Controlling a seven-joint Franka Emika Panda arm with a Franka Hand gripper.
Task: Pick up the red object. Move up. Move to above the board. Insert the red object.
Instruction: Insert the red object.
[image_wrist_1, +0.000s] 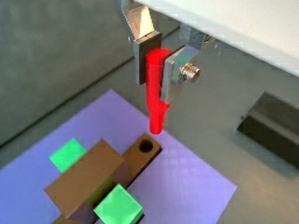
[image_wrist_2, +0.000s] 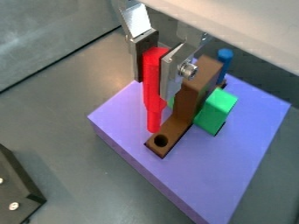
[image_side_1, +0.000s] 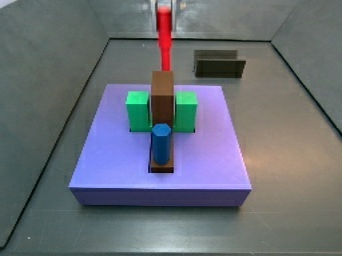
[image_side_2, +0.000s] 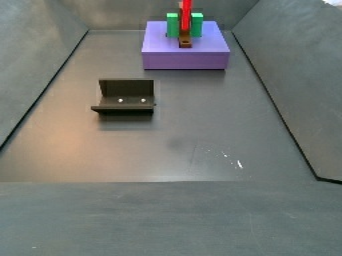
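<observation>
My gripper (image_wrist_1: 160, 68) is shut on the red object (image_wrist_1: 156, 105), a thin upright peg, gripping its upper part. The peg hangs over the board (image_wrist_1: 193, 179), a lavender slab. Its lower tip is just above the round hole (image_wrist_1: 145, 146) at one end of the brown strip (image_wrist_1: 100, 179), not inside it. Both wrist views show this; there the gripper (image_wrist_2: 158, 72) holds the peg (image_wrist_2: 152, 101) over the hole (image_wrist_2: 160, 142). In a side view the peg (image_side_1: 164, 40) stands above the strip's far end on the board (image_side_1: 120, 160).
Two green blocks (image_side_1: 138, 110) (image_side_1: 187, 110) flank the brown strip. A blue peg (image_side_1: 160, 145) stands in the strip's near end. The dark fixture (image_side_1: 219, 64) sits on the floor beyond the board, and it shows in another side view (image_side_2: 124, 97).
</observation>
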